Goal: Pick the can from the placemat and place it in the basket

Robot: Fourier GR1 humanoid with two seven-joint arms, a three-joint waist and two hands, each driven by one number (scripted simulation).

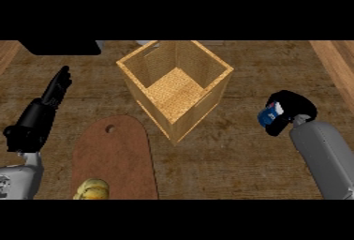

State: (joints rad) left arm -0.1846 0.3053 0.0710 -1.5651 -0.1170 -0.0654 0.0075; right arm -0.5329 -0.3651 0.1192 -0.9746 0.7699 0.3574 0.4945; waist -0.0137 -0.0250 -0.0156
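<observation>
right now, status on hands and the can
Right hand curled round blue can, right of basket. Left hand open, resting at left. Nothing between can and basket.

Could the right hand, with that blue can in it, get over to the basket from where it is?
Probably yes. The right hand, curled round the can, sits beside the basket, with only bare counter between.

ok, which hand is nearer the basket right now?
Right, by a small margin. The right hand, curled round the blue can, sits just off the basket's right corner. The left hand rests open, fingers up, further out on the basket's left.
</observation>
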